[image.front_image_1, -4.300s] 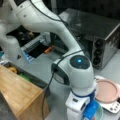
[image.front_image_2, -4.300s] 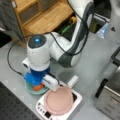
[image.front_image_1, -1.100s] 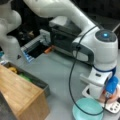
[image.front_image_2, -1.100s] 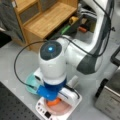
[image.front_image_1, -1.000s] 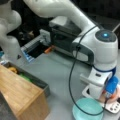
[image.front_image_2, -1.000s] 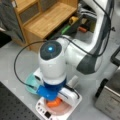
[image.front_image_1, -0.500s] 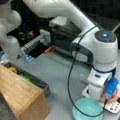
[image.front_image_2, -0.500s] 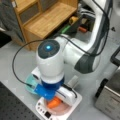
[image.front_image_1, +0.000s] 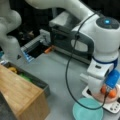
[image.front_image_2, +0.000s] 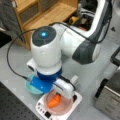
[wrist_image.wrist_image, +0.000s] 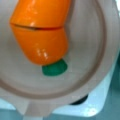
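Gripper (image.front_image_2: 60, 96) low over pale pink round bowl (image.front_image_2: 50, 106) on white scale (image.front_image_2: 75, 100), lower centre of a front view. Orange plastic carrot with green tip (wrist_image.wrist_image: 41, 35) lying inside bowl; teal plate (image.front_image_1: 87, 110) just beside scale. Jaw state: cannot tell.

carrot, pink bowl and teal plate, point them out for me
carrot (wrist_image.wrist_image: 40, 37), wrist view, on its orange body.
pink bowl (image.front_image_2: 50, 108), a front view, on its inner wall left of the carrot.
teal plate (image.front_image_1: 87, 111), a front view, on its bare middle.
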